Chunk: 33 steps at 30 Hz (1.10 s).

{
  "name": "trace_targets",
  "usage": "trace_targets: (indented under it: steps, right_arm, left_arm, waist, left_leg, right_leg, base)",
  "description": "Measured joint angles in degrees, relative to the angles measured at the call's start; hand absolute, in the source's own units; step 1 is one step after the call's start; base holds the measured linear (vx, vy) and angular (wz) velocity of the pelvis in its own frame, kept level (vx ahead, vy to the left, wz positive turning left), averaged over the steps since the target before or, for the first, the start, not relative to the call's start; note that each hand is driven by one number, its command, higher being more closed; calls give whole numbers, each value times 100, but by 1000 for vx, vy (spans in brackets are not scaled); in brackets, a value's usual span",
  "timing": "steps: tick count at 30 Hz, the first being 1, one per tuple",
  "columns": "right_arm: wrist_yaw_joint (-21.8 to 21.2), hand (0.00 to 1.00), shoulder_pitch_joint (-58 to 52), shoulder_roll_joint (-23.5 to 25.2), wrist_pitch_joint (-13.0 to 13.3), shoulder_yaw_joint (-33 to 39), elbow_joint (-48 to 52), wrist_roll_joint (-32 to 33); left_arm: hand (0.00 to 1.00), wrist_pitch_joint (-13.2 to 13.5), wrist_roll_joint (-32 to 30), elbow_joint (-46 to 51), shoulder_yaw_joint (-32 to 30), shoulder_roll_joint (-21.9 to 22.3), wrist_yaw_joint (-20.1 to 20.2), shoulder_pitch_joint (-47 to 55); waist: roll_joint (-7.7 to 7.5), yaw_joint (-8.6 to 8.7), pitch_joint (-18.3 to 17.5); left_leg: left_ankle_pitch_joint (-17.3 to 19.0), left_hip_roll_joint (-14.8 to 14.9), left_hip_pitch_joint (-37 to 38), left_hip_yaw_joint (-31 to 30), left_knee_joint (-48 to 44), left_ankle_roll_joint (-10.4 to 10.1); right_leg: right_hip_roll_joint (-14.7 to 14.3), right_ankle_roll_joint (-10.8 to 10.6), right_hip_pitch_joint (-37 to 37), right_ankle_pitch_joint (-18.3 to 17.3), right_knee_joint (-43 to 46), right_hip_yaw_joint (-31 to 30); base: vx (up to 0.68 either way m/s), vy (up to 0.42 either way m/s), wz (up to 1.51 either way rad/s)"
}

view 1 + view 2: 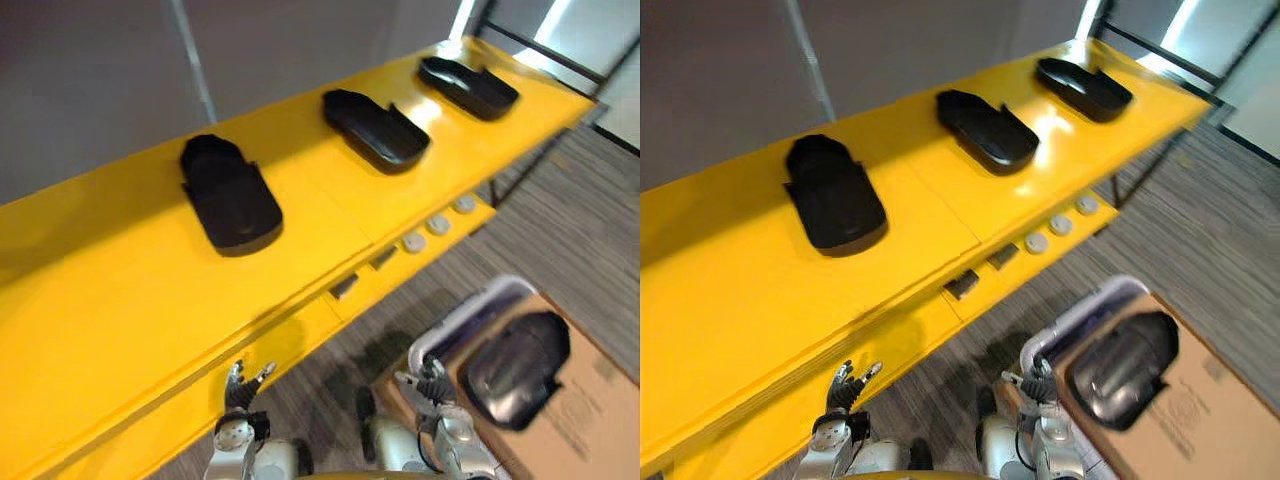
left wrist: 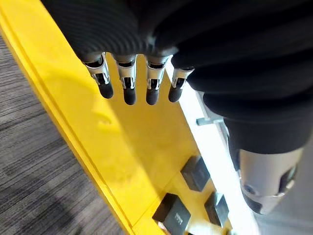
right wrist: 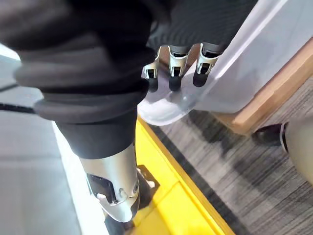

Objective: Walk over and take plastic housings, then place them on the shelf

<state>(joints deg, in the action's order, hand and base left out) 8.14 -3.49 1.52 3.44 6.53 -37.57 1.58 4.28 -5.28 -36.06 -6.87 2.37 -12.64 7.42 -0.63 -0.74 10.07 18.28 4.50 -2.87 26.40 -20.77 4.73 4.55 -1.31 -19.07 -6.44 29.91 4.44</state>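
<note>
Shelf [image 1: 120, 300]: three housings [image 1: 228, 195] lay spaced apart, room left for another.
Bin [image 1: 465, 312]: fourth housing [image 1: 515, 370] sat near right hand [image 1: 428, 385], whose fingers hung loose and empty.
Left hand [image 1: 240, 385]: spread, empty.

The yellow shelf [image 1: 120, 290] runs across the head view from 8 o'clock up to 1 o'clock. Its top carries the near housing [image 1: 230, 196] at 10 o'clock, the middle housing [image 1: 377, 128] at 2 o'clock from that, and the far housing [image 1: 468, 86] at 2 o'clock again, all black plastic and well apart. On its lower ledge, just toward 3 o'clock, sit two dark blocks [image 1: 343, 287] and what look like three pale discs [image 1: 438, 225].
</note>
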Motion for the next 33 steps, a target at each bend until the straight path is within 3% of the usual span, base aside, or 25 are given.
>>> trace_targets:
  steps: [2, 4, 5, 6, 7, 8, 13, 17, 18, 19, 20, 22, 23, 25, 30, 33]
  right_arm:
    - [31, 0, -11, -9, 13, -3, -41, -10]
    - [45, 0, 184, -88, 14, -42, -515, -23]
    - [48, 0, 258, -119, 9, -52, -670, -23]
    - [56, 0, 405, -183, 1, -83, -881, -63]
    - [60, 0, 440, -201, 1, -82, -933, -80]
    - [61, 0, 562, -324, 6, -73, -1000, -124]
    - [61, 0, 364, -564, 6, -30, -1104, -151]
    - [75, 0, 179, -600, 8, -20, -1116, -45]
    - [95, 0, 144, -563, 8, -21, -1118, 20]
    - [156, 0, 123, -598, 11, 29, -1123, 64]
    - [184, 0, 129, -607, 11, 76, -1123, 79]
    - [225, 0, 172, -628, 23, 207, -1122, 127]
    - [272, 0, 176, -640, 23, 200, -1122, 124]
    - [310, 0, 153, -510, 20, 185, -1129, 135]
    - [305, 0, 14, -402, 17, 201, -907, 251]
    - [313, 0, -115, -409, 32, 315, -361, 305]
  left_arm:
    - [0, 2, -1, -66, 2, -47, 7, 6]
    - [0, -3, 0, -192, -13, -190, 6, -26]
    - [0, -4, 0, -252, -4, -236, 9, -40]
    - [0, -7, 4, -344, 4, -328, 9, -70]
    - [0, -5, 4, -388, 12, -386, 7, -87]
    - [0, -34, 10, -620, 31, -438, 6, -234]
    - [0, -63, 30, -786, 275, -309, 23, -54]
    - [0, -70, 71, -926, 302, -236, 52, -72]
    - [0, -73, 72, -948, 311, -225, 72, -59]
    - [0, -74, 71, -950, 367, -206, 110, -60]
    - [0, -74, 71, -949, 412, -205, 115, -63]
    - [0, -78, 74, -947, 475, -199, 127, -74]
    - [0, -83, 74, -946, 480, -197, 126, -83]
    - [0, -121, 129, -952, 484, -282, 113, -80]
    - [0, -133, 127, -955, 449, -426, 115, -80]
    - [0, -137, 126, -957, 432, -501, 121, -69]
  waist:
    - [21, 9, -29]
    - [36, 20, -74]
    - [45, -15, -85]
    - [-101, -21, -173]
    - [-128, -18, -188]
    - [26, 6, -93]
    - [319, 27, -138]
    - [311, 37, -110]
    - [286, 27, -71]
    - [227, 10, -20]
    - [237, 5, -14]
    - [309, 3, 35]
    - [370, -6, 34]
    - [332, -4, 42]
    - [251, -2, 29]
    - [228, 9, -13]
  left_leg:
    - [-57, 86, 79, 361, 83, -41]
    - [-144, 291, -96, 761, 45, -70]
    - [-190, 307, -154, 815, 38, -78]
    - [-286, 273, -322, 773, 41, -128]
    - [-295, 254, -424, 695, 2, -143]
    - [-349, 363, -557, 572, -142, -221]
    - [-608, 590, -182, 276, -114, -488]
    - [-658, 926, -191, 89, -571, -565]
    - [-636, 937, -325, -295, -859, -607]
    - [-534, 701, -350, -989, -770, -741]
    - [-507, 560, -349, -1300, -639, -786]
    - [-526, 121, -353, -2219, 57, -826]
    - [-589, 87, -330, -2349, 193, -830]
    - [-432, 13, -246, -1994, 162, -665]
    - [-284, -165, -135, -1606, 163, -426]
    - [-291, -256, 47, -1522, 265, -410]
  right_leg:
    - [114, -83, 231, -383, 403, 122]
    - [392, -129, 791, -639, 78, 776]
    - [481, -121, 950, -624, -220, 1037]
    - [629, -147, 1253, -457, -965, 1449]
    - [669, -261, 1368, -338, -1305, 1557]
    - [505, -439, 1501, -158, -1754, 1565]
    - [113, -226, 1878, 135, -2366, 1086]
    - [-195, -46, 1975, 252, -2530, 607]
    - [-230, -6, 2042, 277, -2550, 436]
    - [-211, -1, 2062, 292, -2567, 264]
    - [-205, -9, 2063, 303, -2578, 162]
    - [-171, -44, 2050, 310, -2622, -184]
    - [-205, -96, 2016, 315, -2615, -267]
    - [-128, -309, 1988, 392, -2679, -517]
    - [75, -471, 1989, 505, -2865, -797]
    - [146, -509, 2037, 542, -2933, -803]
  base:
    - [-86, 41, -113]
    - [-64, -41, -104]
    - [-99, -137, -117]
    - [-73, -167, -89]
    - [-69, -204, -87]
    - [-51, -199, -54]
    - [-38, -189, -61]
    - [0, -163, -61]
    - [40, -39, -75]
    - [20, 7, -76]
    - [3, 87, -75]
    - [-1, 175, -78]
    - [-7, 230, -78]
    - [20, 211, -64]
    - [114, 193, -41]
    - [123, 70, -33]
